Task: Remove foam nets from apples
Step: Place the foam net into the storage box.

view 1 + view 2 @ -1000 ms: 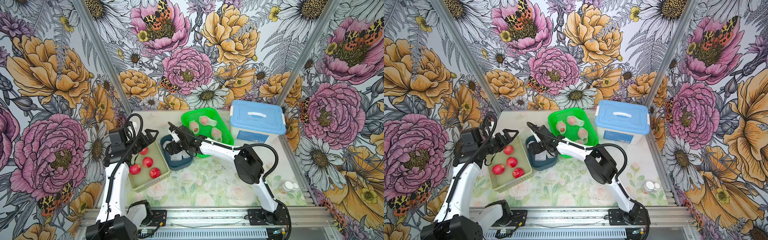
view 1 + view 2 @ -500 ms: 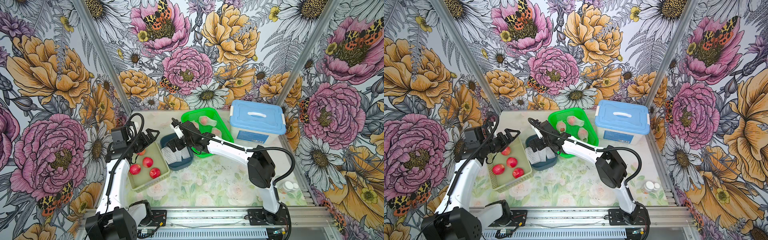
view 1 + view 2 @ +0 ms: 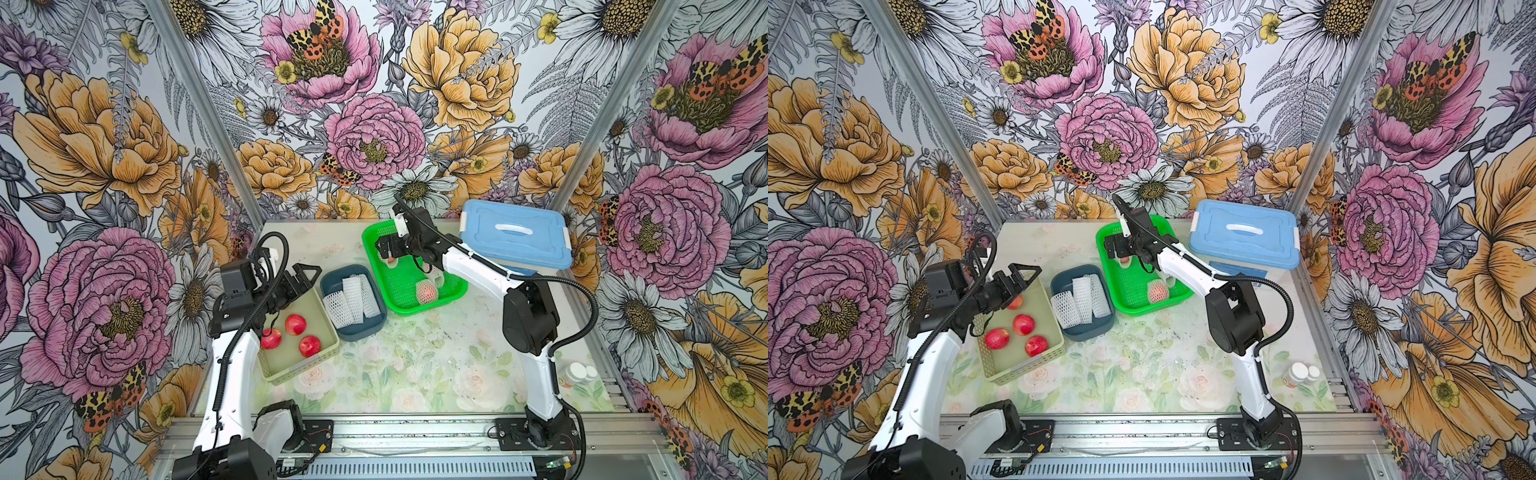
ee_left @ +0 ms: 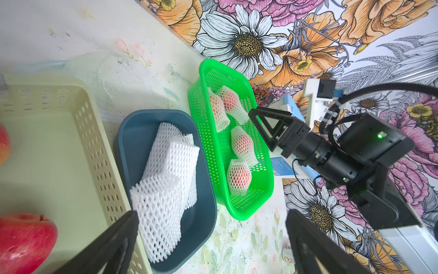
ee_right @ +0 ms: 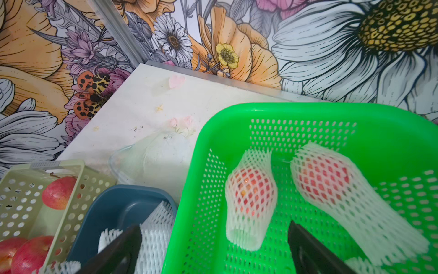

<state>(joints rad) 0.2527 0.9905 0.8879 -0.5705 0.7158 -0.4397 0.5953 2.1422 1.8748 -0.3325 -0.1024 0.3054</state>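
Observation:
Several apples in white foam nets lie in the green basket. My right gripper hangs open over the basket's far left part. In the right wrist view a netted apple lies just beyond my right gripper, with nothing between its fingers. Empty foam nets are piled in the blue tub. Four bare red apples are visible in the beige basket. Over that basket's far right corner my left gripper stands open and empty.
A box with a blue lid stands right of the green basket, close to the right arm. Two small white-capped bottles stand at the front right corner. The three containers sit side by side across the table's far half.
My right gripper has moved from over the blue tub to the green basket and opened wider; a foam net now lies in the tub. The left arm has barely moved.

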